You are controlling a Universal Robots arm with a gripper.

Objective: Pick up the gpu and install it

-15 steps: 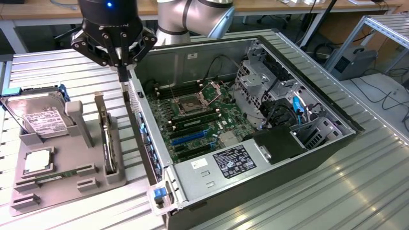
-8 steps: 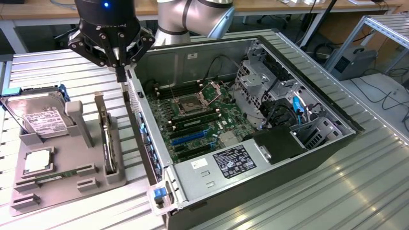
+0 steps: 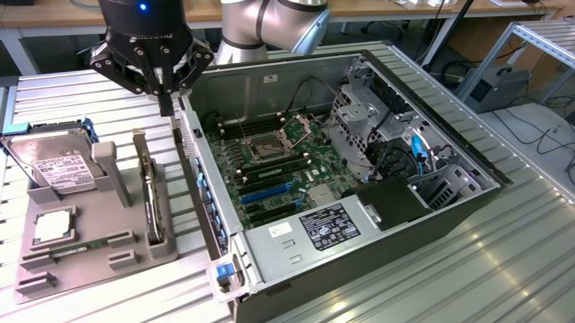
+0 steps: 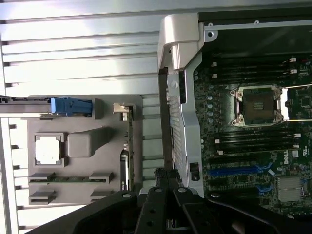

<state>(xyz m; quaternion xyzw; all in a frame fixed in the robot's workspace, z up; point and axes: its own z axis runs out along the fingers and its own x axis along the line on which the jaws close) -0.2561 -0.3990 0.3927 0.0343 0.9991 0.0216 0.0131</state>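
Well, main risk: the fingers [image 3: 167,101] sit pressed together, holding nothing, above the rear wall of the PC case [image 3: 467,208]. Dropping like that, they'd likely clip the wall, or jab the gpu [image 3: 155,205] rather than straddle it. The card's thin & stands on edge, so an off-centre grip could prob. twist it in its slot.

Contents: the case holds the motherboard [image 3: 279,168] w/ open CPU socket [image 3: 268,143]. The gray tray [image 3: 90,215] on the worktop [image 3: 503,269] holds the hard drive [image 3: 54,161], the gpu upright on the case side, a CPU chip [image 3: 52,225] & a memory stick [image 3: 81,245].
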